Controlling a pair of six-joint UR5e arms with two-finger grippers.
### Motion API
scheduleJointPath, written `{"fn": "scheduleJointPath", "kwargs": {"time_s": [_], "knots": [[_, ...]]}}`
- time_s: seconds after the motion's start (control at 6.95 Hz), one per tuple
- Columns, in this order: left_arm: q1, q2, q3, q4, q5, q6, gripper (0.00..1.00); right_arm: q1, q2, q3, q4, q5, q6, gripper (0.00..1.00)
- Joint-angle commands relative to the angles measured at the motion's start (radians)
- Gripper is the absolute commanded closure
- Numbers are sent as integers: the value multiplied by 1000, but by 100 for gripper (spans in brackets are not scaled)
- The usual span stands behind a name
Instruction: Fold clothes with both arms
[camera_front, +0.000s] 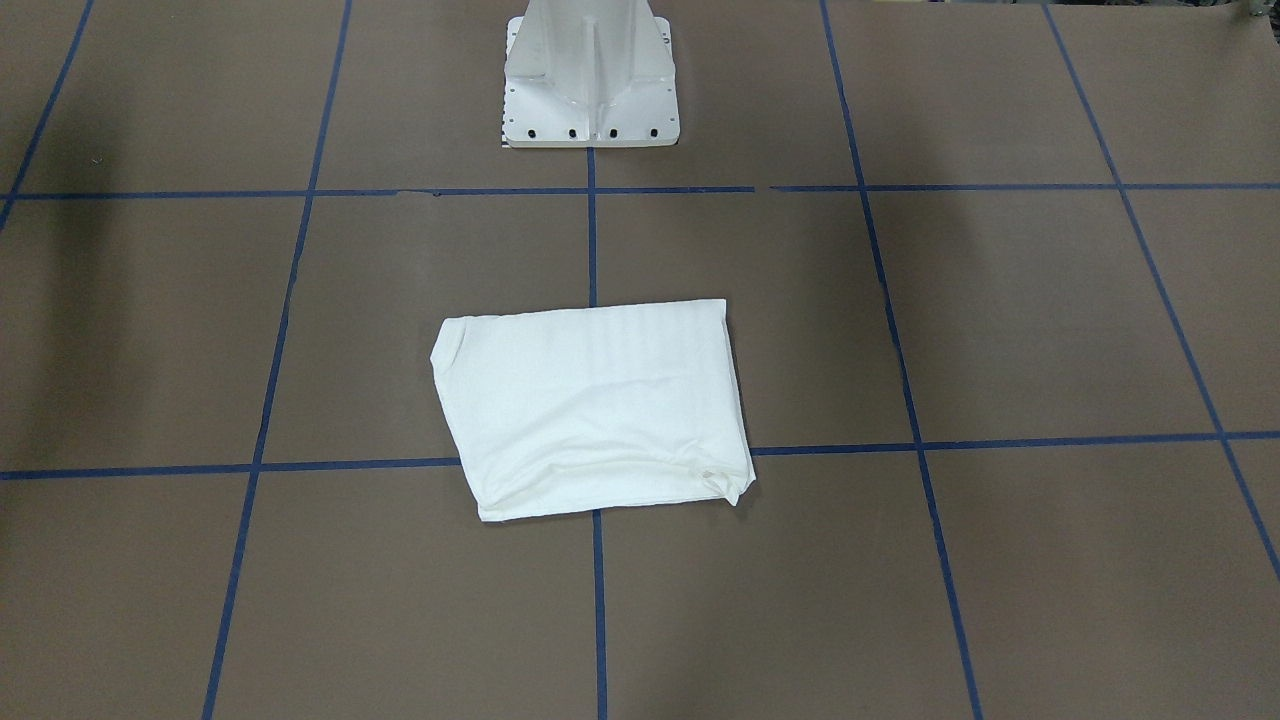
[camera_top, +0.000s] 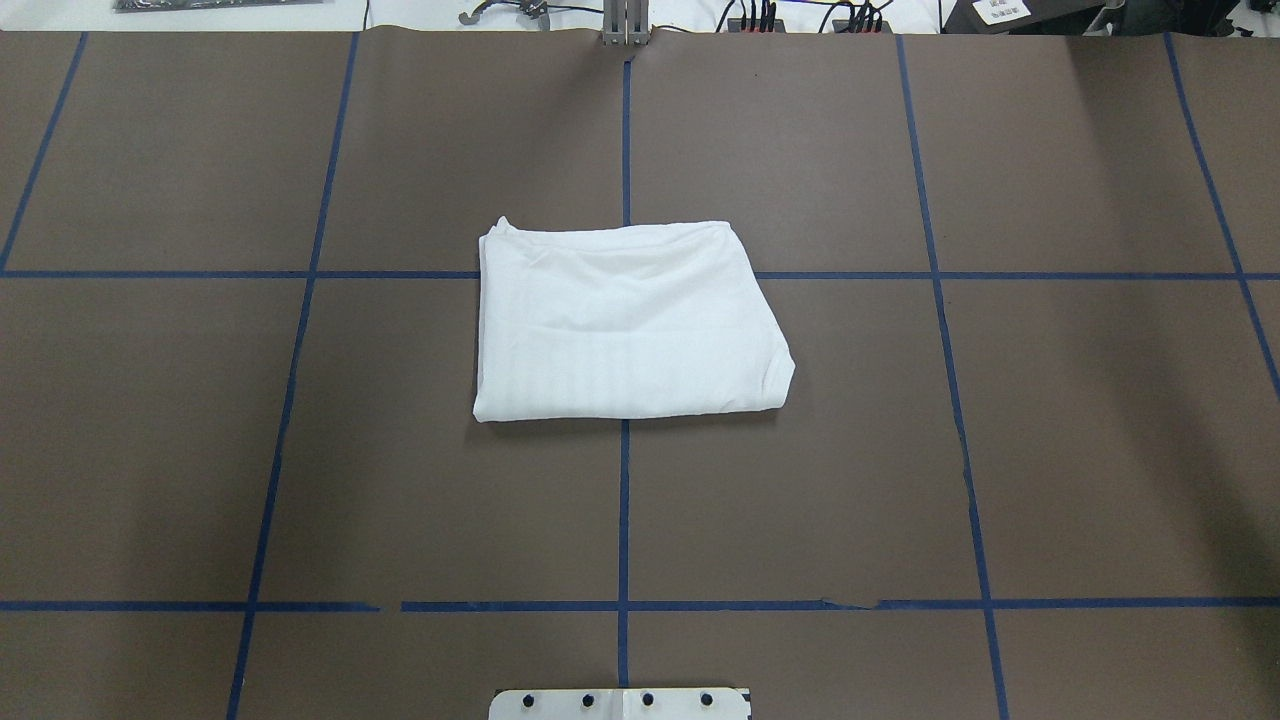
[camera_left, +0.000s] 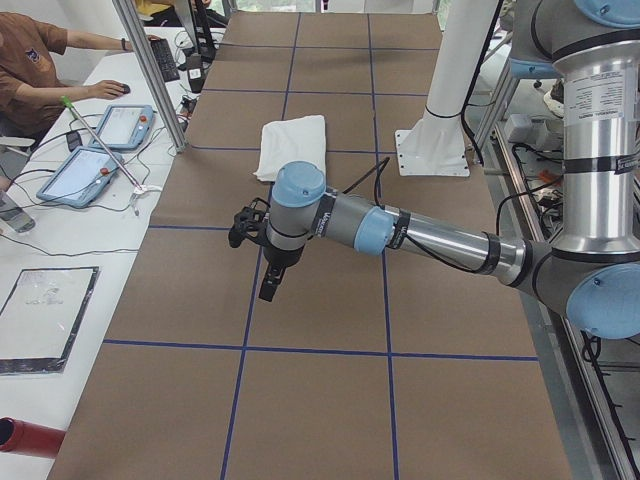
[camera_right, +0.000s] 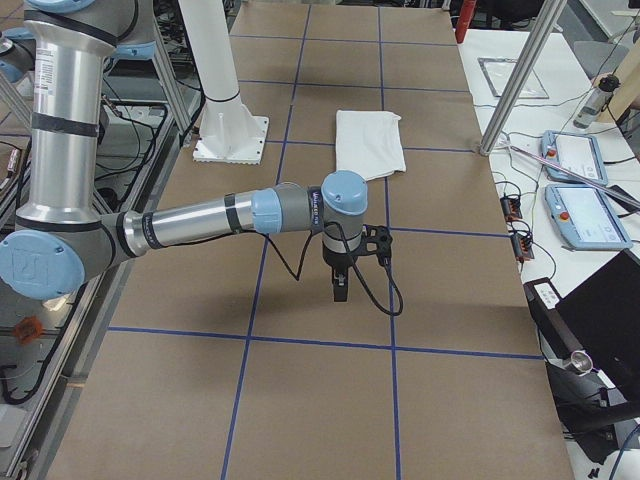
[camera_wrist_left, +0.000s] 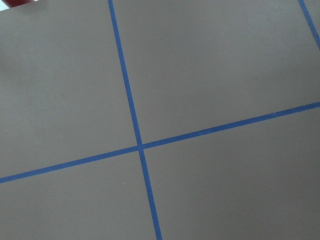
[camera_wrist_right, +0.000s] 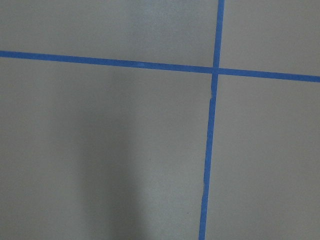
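The clothes (camera_front: 590, 410) lie folded into a compact white rectangle on the brown table, near its middle (camera_top: 625, 325), and nothing touches them. In the side views the same bundle (camera_left: 292, 145) (camera_right: 368, 142) sits far from both arms. My left gripper (camera_left: 270, 285) hangs above the table toward its left end, fingers pointing down. My right gripper (camera_right: 341, 290) hangs likewise toward the right end. Neither shows in the overhead or front views, so I cannot tell whether they are open or shut. Both wrist views show only brown table and blue tape lines, save for a red object at the top left corner of the left one.
The white pedestal base (camera_front: 590, 80) (camera_top: 620, 703) stands at the robot's edge of the table. Blue tape lines (camera_top: 624, 500) grid the surface. A seated person (camera_left: 30, 70) and tablets (camera_left: 85, 172) are beside the table. Aluminium posts (camera_left: 150, 75) (camera_right: 515, 85) rise at its far edge.
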Motion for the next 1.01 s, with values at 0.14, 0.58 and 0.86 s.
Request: {"fn": "scheduleJointPath", "kwargs": {"time_s": [0.14, 0.58, 0.86], "knots": [[0, 5, 10, 0, 3, 0, 0, 0, 0, -2, 0, 0, 2, 0], [0, 6, 31, 0, 8, 0, 0, 0, 2, -6, -2, 1, 2, 0], [-3, 9, 74, 0, 8, 0, 0, 0, -8, -9, -2, 1, 2, 0]]}}
